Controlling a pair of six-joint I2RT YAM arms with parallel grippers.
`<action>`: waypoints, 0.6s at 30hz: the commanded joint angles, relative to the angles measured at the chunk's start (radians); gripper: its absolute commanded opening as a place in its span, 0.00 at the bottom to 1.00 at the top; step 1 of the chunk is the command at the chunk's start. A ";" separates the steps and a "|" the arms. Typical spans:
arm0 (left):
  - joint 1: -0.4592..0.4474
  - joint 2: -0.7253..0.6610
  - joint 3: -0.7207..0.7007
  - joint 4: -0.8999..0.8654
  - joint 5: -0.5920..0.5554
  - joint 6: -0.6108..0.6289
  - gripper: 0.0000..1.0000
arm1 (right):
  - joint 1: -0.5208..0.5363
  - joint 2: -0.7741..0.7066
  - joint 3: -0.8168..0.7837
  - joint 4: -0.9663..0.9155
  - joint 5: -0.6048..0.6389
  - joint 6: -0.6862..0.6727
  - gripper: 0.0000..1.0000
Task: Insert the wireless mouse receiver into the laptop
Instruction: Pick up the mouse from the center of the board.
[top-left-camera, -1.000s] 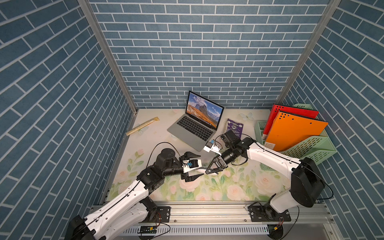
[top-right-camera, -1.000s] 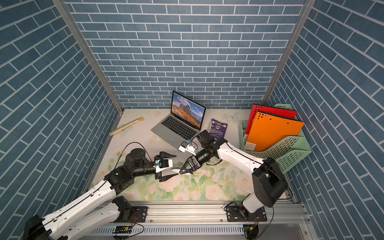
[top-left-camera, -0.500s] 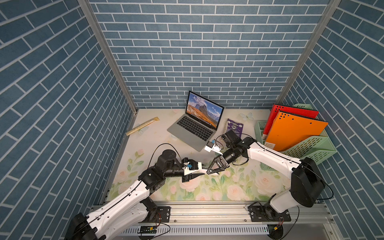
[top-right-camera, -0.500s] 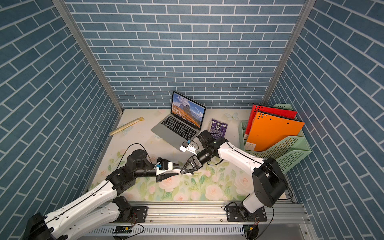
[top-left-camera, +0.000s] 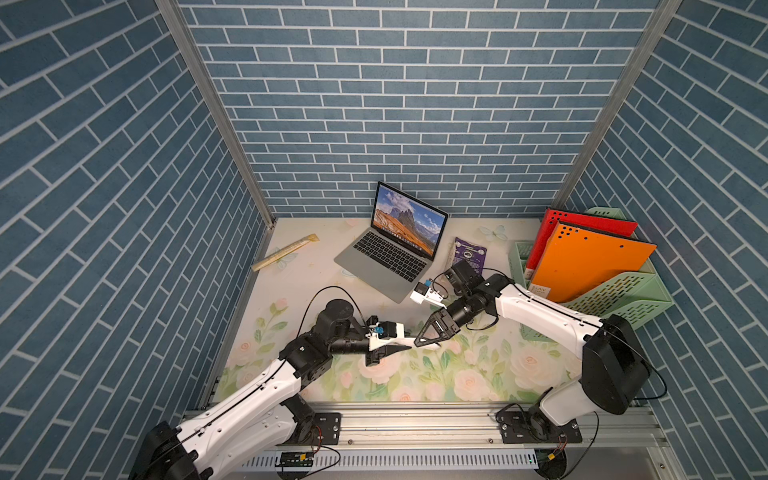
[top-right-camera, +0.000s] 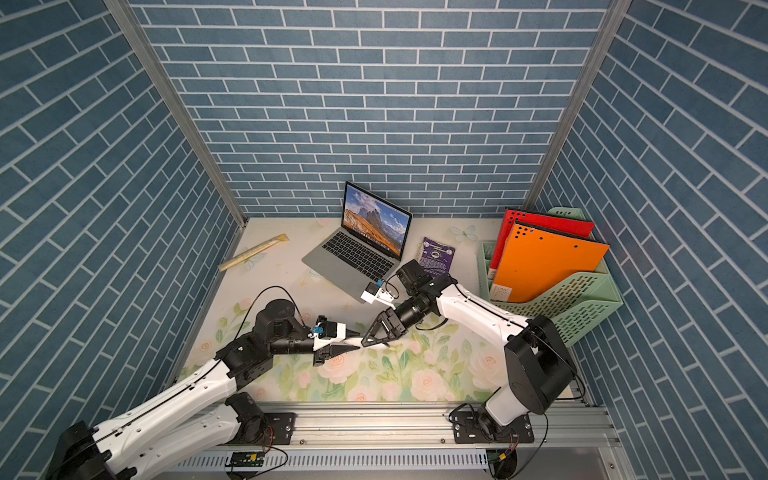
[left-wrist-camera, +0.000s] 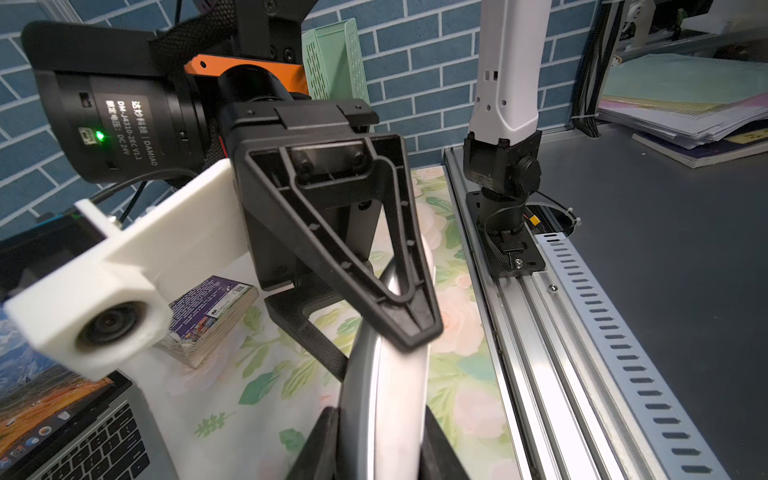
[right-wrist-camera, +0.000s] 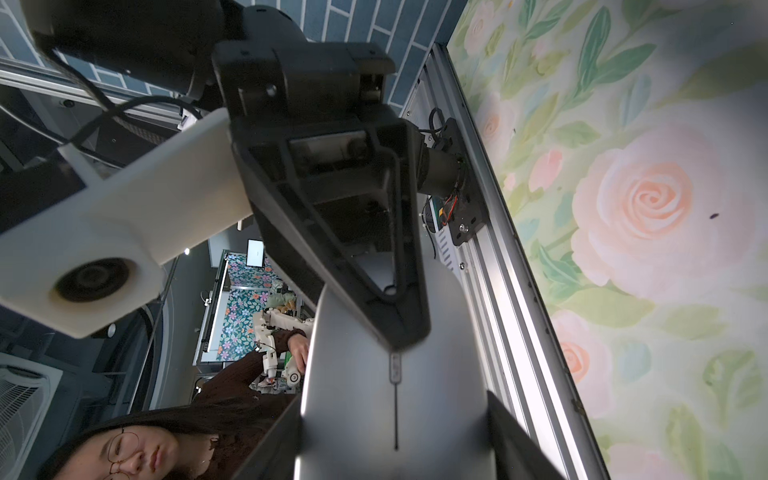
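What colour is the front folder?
The front folder is orange, clearest in a top view.

Silver-grey mouse (right-wrist-camera: 395, 395); silver laptop (top-left-camera: 390, 254); pink-green floral mat (top-left-camera: 457, 374); blue brick walls (top-left-camera: 415, 104); orange folder (top-left-camera: 590, 262).

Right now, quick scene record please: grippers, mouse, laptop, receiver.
mouse: off the table, held between both grippers
left gripper: shut on the mouse's flat faces
right gripper: shut on the mouse's sides
laptop: open, screen lit, beyond the grippers
receiver: not visible
book: beside the laptop
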 joint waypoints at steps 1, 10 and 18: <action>-0.007 0.002 -0.021 0.034 -0.031 -0.255 0.00 | -0.033 -0.065 -0.052 0.174 0.110 0.062 0.67; -0.006 0.052 -0.101 0.014 -0.185 -0.946 0.00 | -0.100 -0.375 -0.454 0.794 0.581 0.437 0.92; -0.006 0.138 -0.139 0.070 -0.300 -1.418 0.00 | 0.200 -0.562 -0.686 0.998 1.329 0.510 0.83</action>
